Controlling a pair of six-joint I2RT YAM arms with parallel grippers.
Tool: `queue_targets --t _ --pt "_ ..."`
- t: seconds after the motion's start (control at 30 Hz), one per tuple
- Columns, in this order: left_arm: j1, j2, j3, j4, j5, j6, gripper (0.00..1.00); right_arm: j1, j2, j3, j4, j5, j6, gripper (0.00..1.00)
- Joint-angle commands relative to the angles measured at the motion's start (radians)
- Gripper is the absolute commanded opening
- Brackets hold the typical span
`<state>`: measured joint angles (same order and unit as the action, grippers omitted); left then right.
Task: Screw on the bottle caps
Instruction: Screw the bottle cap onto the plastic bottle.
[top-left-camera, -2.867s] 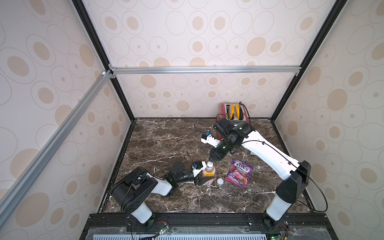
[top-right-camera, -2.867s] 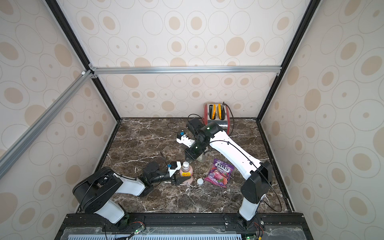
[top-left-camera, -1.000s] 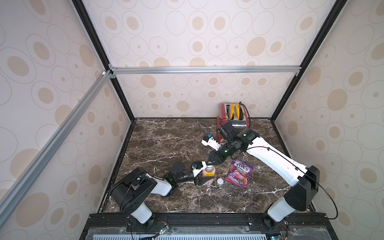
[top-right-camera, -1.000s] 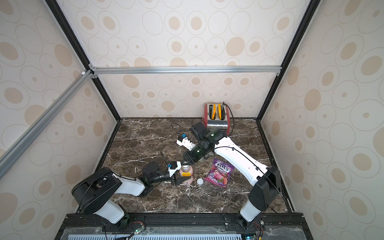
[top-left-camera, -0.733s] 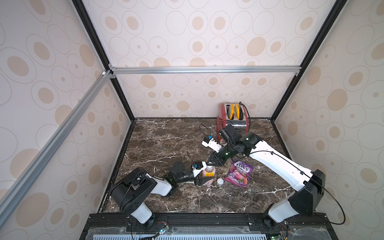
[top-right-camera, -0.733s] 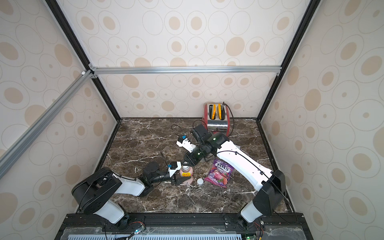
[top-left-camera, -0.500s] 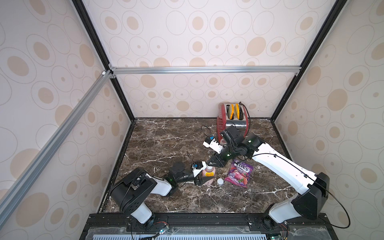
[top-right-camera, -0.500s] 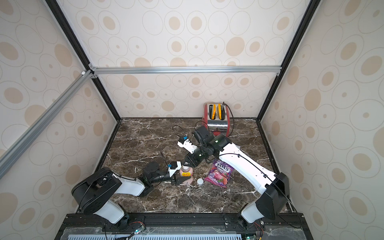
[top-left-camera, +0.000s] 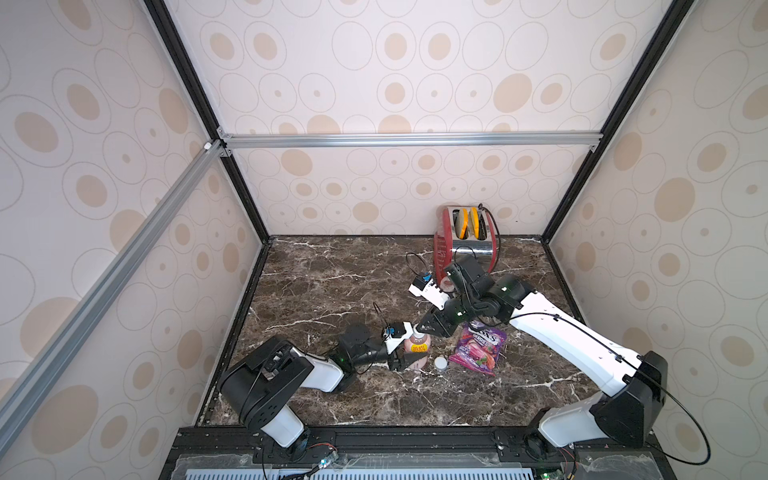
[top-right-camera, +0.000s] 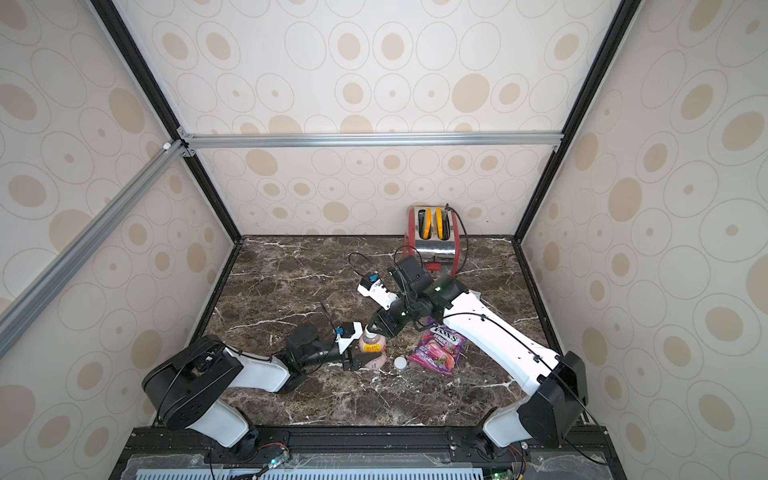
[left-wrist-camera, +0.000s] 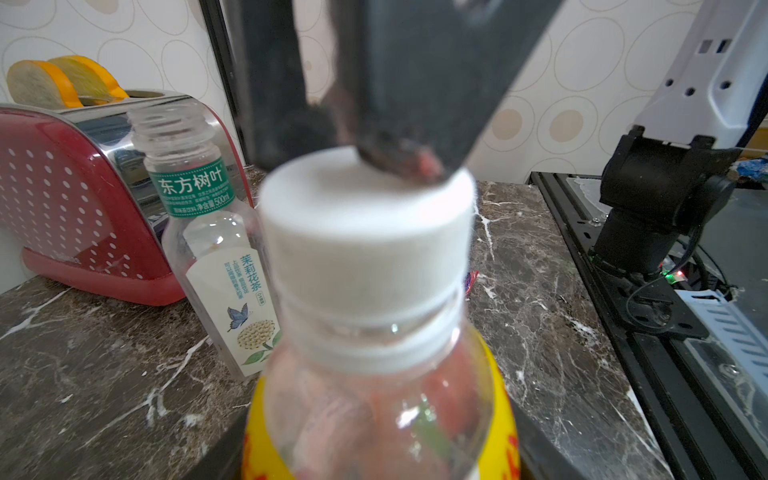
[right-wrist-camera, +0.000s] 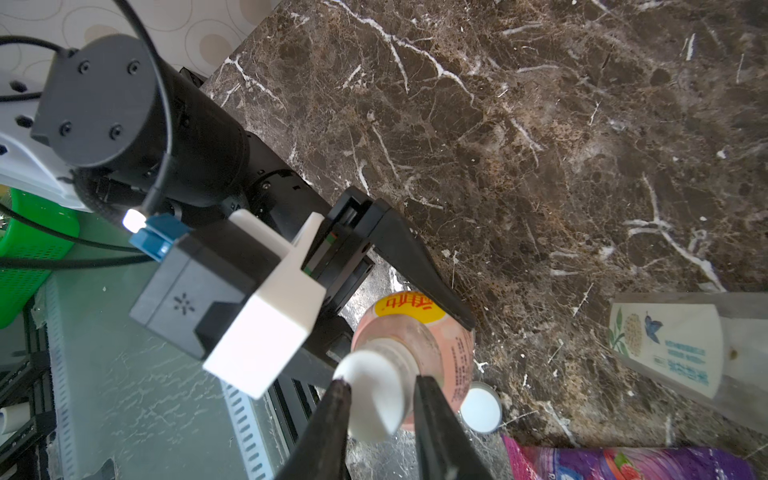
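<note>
While the left jaws clamp the pink bottle (top-left-camera: 417, 347) by its body, step: we judge the first cap (right-wrist-camera: 376, 395) is being screwed on and is not yet tight.
Right jaws: they are parted at the top of this cap, on the bottle's neck.
Next move: we think it calls for a wrist turn with a light push down, so the thread does not cross.
Cap: white, round, plain; some bare neck shows under it.
Pink bottle: upright on the worktop (top-left-camera: 332, 291), near the candy bag (top-left-camera: 478, 349).
Left to do: the clear bottle (left-wrist-camera: 216, 249) stands open before the toaster (left-wrist-camera: 62, 187); the second cap (top-left-camera: 441, 363) lies just beside the pink bottle.

Top pair overhead; wrist cams close-up.
</note>
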<state>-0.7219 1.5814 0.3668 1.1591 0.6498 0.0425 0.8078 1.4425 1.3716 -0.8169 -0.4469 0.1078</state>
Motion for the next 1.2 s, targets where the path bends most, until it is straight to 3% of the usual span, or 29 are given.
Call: queue_targets --t 0.0,0.47,0.8,1.17 --pt "-0.007 -0.011 0.009 -0.036 -0.008 -0.006 0.7 0.004 0.007 0.032 -0.034 -0.01 0.001 0.31" --pt "-0.007 -0.01 0.01 -0.036 -0.003 -0.01 0.7 -0.002 -0.015 0.079 -0.111 0.028 0.006 0.29" --pt "-0.007 -0.009 0.014 -0.041 0.0 -0.007 0.7 -0.026 0.09 0.172 -0.092 -0.05 0.005 0.29" --pt "-0.007 -0.011 0.012 -0.044 -0.003 -0.007 0.7 -0.026 0.113 0.142 -0.116 -0.098 0.01 0.27"
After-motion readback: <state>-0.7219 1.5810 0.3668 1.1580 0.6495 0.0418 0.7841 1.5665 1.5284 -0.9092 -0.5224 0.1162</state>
